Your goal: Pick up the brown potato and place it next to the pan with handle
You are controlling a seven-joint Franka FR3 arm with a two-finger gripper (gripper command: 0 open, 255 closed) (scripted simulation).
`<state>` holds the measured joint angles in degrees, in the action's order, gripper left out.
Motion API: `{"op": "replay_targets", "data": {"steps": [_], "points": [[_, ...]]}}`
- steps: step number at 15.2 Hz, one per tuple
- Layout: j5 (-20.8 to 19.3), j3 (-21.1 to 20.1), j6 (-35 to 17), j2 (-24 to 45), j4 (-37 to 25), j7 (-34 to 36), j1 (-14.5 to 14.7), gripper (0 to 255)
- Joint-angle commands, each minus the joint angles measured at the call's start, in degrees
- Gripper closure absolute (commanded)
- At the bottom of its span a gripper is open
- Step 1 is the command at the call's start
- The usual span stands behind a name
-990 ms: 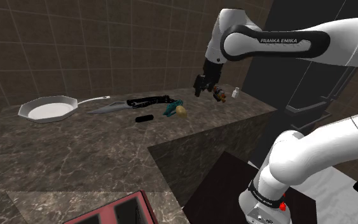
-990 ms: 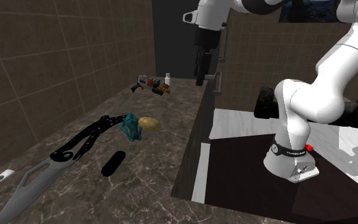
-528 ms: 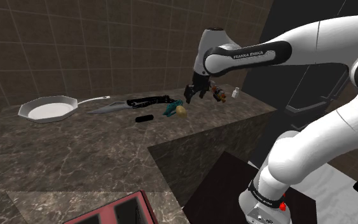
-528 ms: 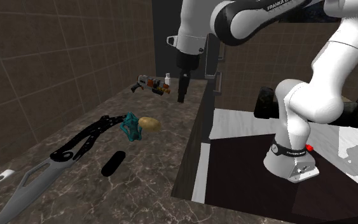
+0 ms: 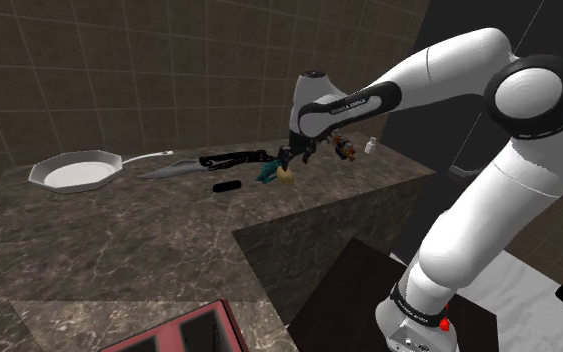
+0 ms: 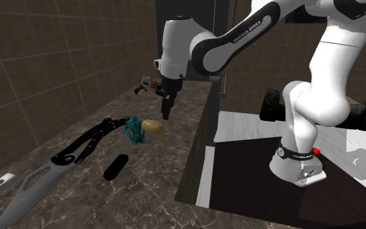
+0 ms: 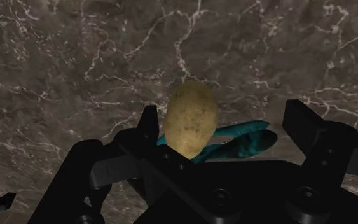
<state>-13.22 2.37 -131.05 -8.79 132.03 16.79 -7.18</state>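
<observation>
The brown potato lies on the dark marble counter, touching a teal object. My black gripper hangs open just above it, pointing down. In the wrist view the potato sits between the fingers, closer to one of them, and neither touches it. The white pan with handle rests far off at the counter's other end, on the shoulder view's left.
Between the pan and the potato lie a long knife, a black hinged tool and a short black cylinder. A toy gun and a small white bottle stand behind the gripper. The counter edge drops beside the stand.
The arm has swung down and towards the potato. The open gripper went from beside the toy gun to just over the potato. No object on the counter has moved.
</observation>
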Motion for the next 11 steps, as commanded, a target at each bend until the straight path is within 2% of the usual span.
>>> {"op": "replay_targets", "data": {"steps": [1,6,11], "points": [[-1.3,0.2,-2.5,4.3,-1.7,1.8,-0.6,0],[-4.3,1.4,-7.1,14.7,-7.2,5.4,-1.8,0],[-4.8,1.8,-9.8,17.1,-7.0,5.8,-2.1,0]]}}
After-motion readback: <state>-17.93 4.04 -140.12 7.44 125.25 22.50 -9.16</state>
